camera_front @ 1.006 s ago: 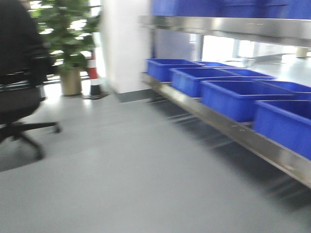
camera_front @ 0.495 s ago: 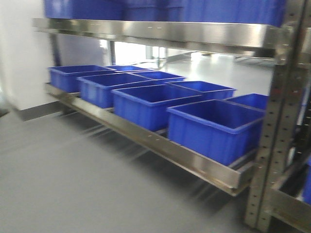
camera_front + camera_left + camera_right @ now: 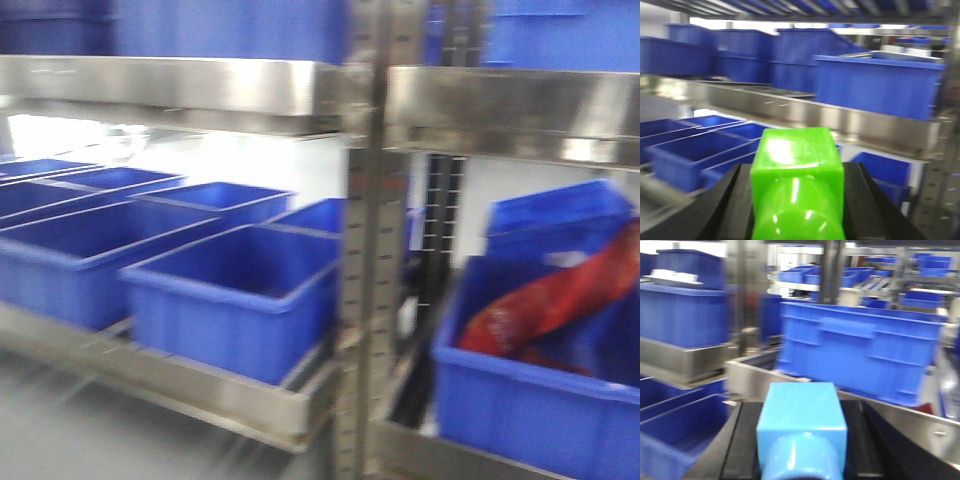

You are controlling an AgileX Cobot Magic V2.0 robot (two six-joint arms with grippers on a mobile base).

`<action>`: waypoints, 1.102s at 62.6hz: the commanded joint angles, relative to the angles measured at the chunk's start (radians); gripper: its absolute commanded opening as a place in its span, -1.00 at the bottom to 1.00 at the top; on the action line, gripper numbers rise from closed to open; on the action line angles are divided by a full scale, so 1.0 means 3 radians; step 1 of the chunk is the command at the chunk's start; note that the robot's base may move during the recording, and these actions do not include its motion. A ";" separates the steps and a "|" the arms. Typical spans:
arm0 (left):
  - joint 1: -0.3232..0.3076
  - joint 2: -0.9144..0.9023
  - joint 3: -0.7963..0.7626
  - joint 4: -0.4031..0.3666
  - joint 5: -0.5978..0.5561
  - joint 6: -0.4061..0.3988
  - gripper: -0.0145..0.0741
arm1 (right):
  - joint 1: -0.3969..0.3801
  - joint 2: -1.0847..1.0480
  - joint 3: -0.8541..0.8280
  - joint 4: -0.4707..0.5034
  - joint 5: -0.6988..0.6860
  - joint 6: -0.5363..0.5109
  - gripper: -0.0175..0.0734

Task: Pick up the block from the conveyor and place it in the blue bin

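A glossy green block (image 3: 796, 150) is clamped between the black fingers (image 3: 732, 200) of my left gripper (image 3: 799, 175), which is shut on it. My right gripper (image 3: 801, 435) is shut on a light blue block (image 3: 802, 407) between its black fingers (image 3: 742, 445). Both blocks are held in the air in front of steel racking. Open blue bins stand in a row on the low shelf, the nearest one (image 3: 235, 295) left of the upright. The conveyor is out of view. All views are motion-blurred.
A perforated steel upright (image 3: 365, 260) rises mid-frame, with a steel shelf rail (image 3: 150, 375) low on the left. Right of it a blue bin (image 3: 520, 410) holds a red bag (image 3: 560, 295). More blue bins (image 3: 860, 347) fill the upper shelves. Grey floor lies below.
The front view has swung right along the racking. The chair, plant and cone have left the frame; the upright and the bin with the red bag have come in.
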 commanded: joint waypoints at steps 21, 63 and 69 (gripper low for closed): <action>0.0007 -0.0003 -0.0013 -0.0016 -0.0043 -0.0021 -0.92 | -0.0005 -0.0012 -0.0025 -0.0022 -0.0058 0.0000 -0.97; 0.0007 -0.0003 -0.0013 -0.0016 -0.0043 -0.0021 -0.92 | -0.0005 -0.0012 -0.0025 -0.0022 -0.0058 0.0000 -0.97; 0.0007 -0.0003 -0.0013 -0.0016 -0.0043 -0.0021 -0.92 | -0.0005 -0.0012 -0.0025 -0.0022 -0.0058 0.0000 -0.97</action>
